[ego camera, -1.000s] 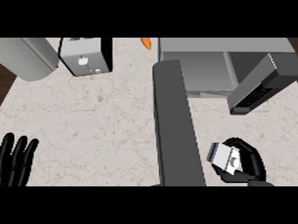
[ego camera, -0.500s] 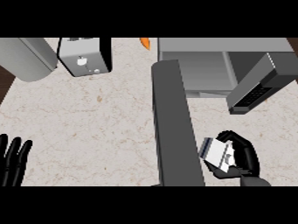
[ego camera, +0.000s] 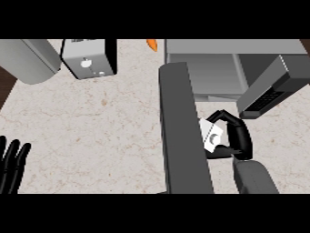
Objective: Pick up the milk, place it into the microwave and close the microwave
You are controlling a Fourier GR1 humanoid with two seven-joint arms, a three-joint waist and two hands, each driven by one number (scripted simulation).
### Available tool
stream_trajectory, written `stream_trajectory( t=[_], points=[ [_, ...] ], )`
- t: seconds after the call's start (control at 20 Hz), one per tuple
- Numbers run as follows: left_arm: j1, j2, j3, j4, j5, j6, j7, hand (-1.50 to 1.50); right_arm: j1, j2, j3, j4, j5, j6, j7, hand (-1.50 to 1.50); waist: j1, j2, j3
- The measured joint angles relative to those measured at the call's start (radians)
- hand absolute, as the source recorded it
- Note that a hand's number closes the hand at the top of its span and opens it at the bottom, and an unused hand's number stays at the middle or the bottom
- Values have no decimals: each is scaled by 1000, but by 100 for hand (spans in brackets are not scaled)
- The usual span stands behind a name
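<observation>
Carrying the small white milk carton [ego camera: 212, 136], the black right hand [ego camera: 236, 139] has its fingers and thumb curled round the carton, which sits inside the grasp on the hand's left side, off the pale speckled stone counter [ego camera: 97, 118]. Just to the left of the hand, nearly touching the carton, stands the tall dark grey open microwave door [ego camera: 182, 132], seen edge-on. Ahead of the hand lies the grey box-shaped microwave [ego camera: 217, 68] with its open cavity.

The main risk, as I judge it, is the door: any drift leftward would knock the carton against it and could twist it in the grasp. Ahead and to the right of the hand, a dark grey slanted panel with buttons [ego camera: 278, 86] narrows the way in, so a wide approach could catch the forearm there. The cavity's front lip could also snag the carton if the hand goes in low.

The black left hand [ego camera: 4, 164] rests open far to the left, fingers up.
</observation>
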Motion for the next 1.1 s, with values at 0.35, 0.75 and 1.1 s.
stream_trajectory(
  t=[0.35, 0.75, 1.1],
  points=[
    [21, 13, 22, -10, 26, -30, -9, -150, -241, -15, -45, 191, 69, -162, 116, 150, 13, 4, 0],
    [-33, 21, 51, 36, 52, -51, -12, -150, -507, -93, -136, 511, 103, -263, 124, 150, 35, 15, 2],
    [-41, 27, 58, 52, 58, -68, -21, -150, -633, -164, -201, 675, 116, -405, 121, 150, 62, 26, 3]
  ],
)
